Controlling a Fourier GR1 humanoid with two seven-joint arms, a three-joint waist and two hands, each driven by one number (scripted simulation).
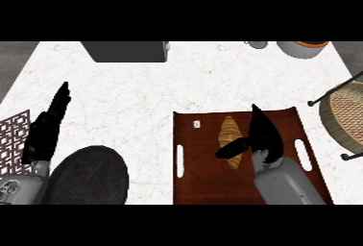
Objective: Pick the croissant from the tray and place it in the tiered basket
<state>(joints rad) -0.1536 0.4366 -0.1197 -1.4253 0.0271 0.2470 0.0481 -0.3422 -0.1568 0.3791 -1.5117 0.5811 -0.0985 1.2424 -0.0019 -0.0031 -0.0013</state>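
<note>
brown tray lies nearest on the counter; right hand spreads straight fingers just beside the croissant lying on it. left hand rests open, fingers straight. tiered basket stands far right.

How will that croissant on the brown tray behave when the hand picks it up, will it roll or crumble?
The croissant lies long and flat on the tray, so it probably won't roll. It looks like flaky pastry, likely light and easily crushed. The right hand, thumb at its side, should probably close gently.
</note>
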